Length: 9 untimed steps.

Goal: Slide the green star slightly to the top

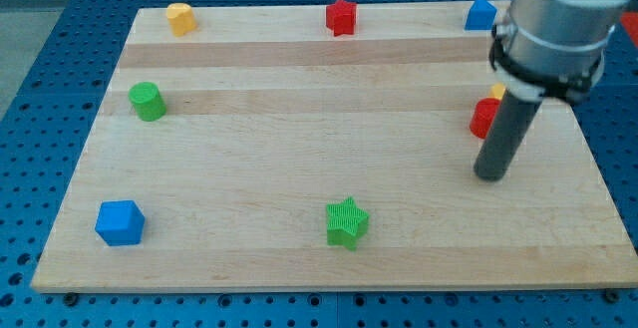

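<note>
the green star [347, 221] sits near the worktop's [299, 149] bottom edge, my tip [490, 175] well to its upper right, no fingers to grip; an off-centre push may spin it sideways.

This looks like a robotics lab bench: a pale wooden board [329, 139] lies on a blue perforated metal breadboard table [60, 29] with a regular grid of mounting holes, and a grey industrial arm [558, 19] hangs over the board's far right.
</note>
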Each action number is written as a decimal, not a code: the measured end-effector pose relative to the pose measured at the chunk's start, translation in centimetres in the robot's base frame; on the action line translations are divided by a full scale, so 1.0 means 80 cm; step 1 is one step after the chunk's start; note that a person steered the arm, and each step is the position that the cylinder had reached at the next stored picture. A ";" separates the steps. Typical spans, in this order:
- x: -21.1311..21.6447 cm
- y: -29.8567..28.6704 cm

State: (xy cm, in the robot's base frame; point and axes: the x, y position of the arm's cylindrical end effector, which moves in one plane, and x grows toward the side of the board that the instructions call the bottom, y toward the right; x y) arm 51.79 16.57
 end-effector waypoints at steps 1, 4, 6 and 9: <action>0.057 -0.041; 0.114 -0.212; 0.072 -0.190; 0.035 -0.185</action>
State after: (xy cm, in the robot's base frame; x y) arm 54.58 1.78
